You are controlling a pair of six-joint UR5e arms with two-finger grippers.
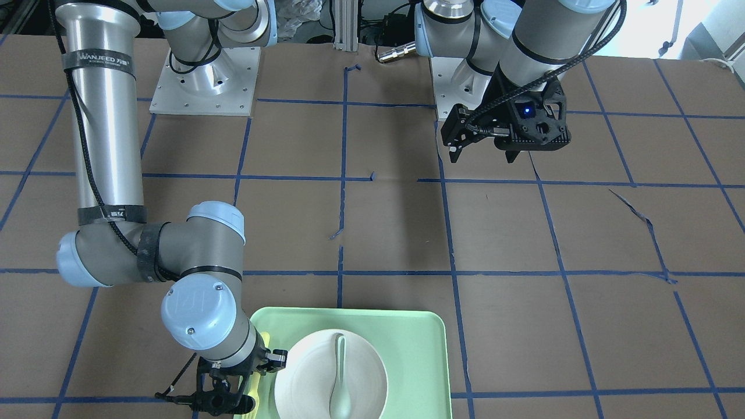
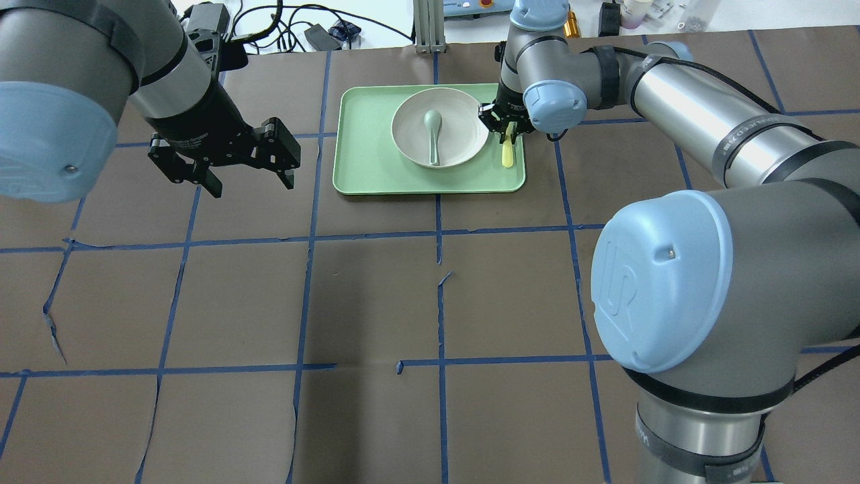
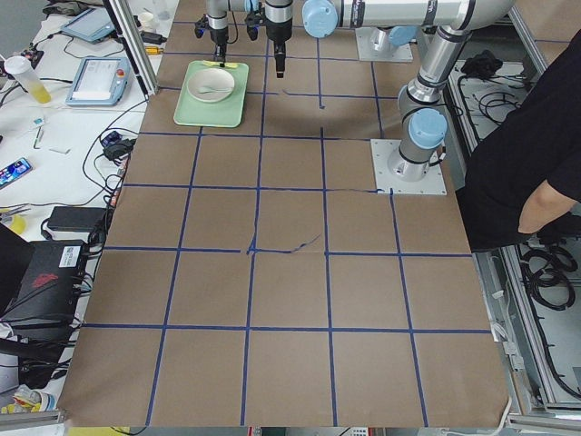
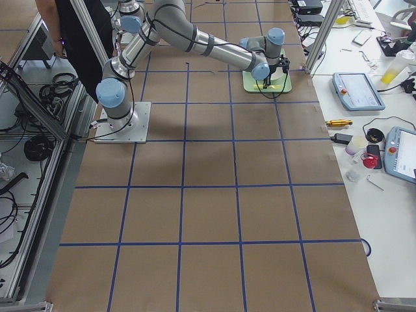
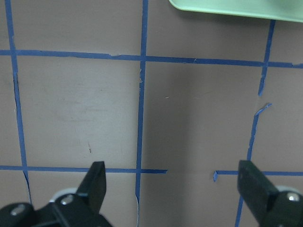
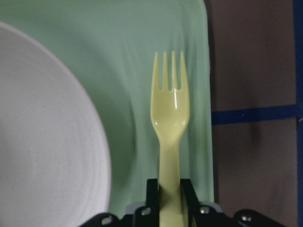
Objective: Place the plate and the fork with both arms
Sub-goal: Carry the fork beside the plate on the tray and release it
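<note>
1. We see a pale green rectangular plastic tray [image 2: 363, 171] on a brown table [image 2: 376, 296] with a blue tape grid.
2. On the tray: a round off-white plate [image 2: 465, 121], a grey-green spoon [image 2: 433, 125], a slim pale yellow plastic fork [image 6: 170, 113].
3. Our left gripper [image 2: 252, 188] and right gripper [image 2: 505, 136] are black.

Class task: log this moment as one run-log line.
left gripper: open, empty, above table | right gripper: shut on fork, beside plate, over tray | spoon: lying in plate

Brown table [image 2: 376, 302] w/ blue tape grid [image 5: 140, 118]; cluttered bench [image 4: 390, 214] alongside.
</note>
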